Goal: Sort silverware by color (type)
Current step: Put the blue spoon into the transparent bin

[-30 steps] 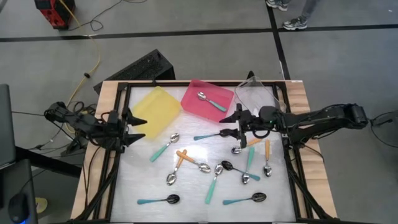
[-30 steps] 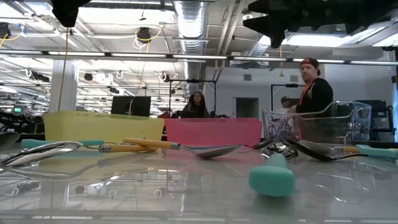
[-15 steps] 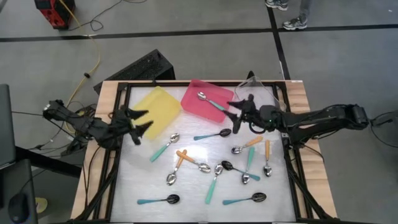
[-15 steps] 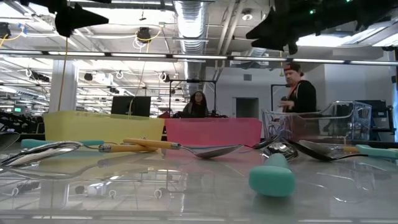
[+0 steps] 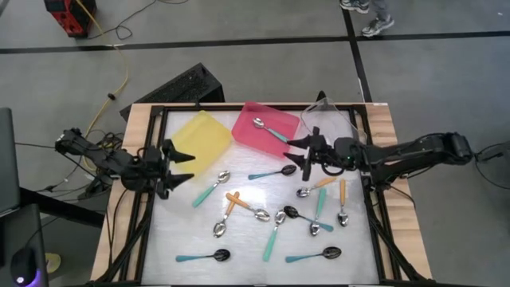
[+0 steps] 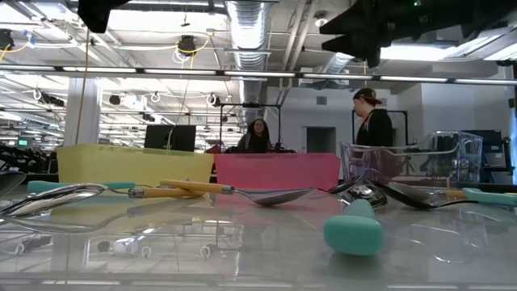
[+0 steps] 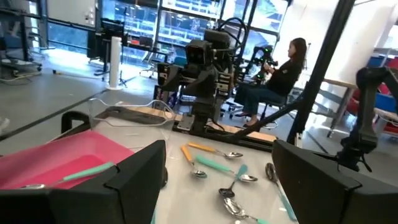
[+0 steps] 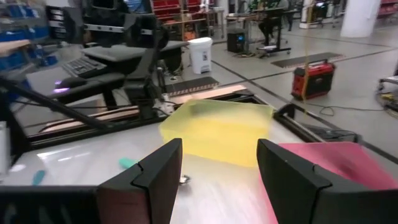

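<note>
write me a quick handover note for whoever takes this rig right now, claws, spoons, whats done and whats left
Left claw: open, empty, above the table's left side by the yellow tray.
Right claw: open, empty, above the pink tray's near edge.
Done: one teal-handled spoon lies in the pink tray.
Yellow tray and clear tray hold no spoons.
Left: all other spoons, teal and orange handles mixed, lie loose on the table; nearest the right claw is a teal one.
</note>
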### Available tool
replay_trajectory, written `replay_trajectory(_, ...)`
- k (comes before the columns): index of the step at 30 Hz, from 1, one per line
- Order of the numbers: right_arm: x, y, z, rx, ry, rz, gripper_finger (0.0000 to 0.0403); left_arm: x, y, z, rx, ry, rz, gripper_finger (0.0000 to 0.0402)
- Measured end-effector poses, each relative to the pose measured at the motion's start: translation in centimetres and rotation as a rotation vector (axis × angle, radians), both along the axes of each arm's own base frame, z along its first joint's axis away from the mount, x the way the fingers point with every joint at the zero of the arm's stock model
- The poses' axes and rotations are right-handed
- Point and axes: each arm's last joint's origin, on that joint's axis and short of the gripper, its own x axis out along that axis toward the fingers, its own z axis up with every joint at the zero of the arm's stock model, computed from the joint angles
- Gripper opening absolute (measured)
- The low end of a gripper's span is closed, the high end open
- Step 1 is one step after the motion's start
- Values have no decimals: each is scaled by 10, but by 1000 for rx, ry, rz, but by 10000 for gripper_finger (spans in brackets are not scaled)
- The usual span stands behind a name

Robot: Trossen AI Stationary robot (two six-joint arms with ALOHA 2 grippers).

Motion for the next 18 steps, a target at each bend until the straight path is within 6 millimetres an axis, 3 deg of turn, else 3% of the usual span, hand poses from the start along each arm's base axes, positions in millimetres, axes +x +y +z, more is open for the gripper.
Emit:
replay_trajectory(10, -1, 29, -2, 37, 15, 172, 235, 6, -7, -5, 6, 43, -158, 281)
replay_trajectory(18, -5, 50, -2, 69, 8, 219, 235, 16, -12, -7, 13, 63, -158, 281)
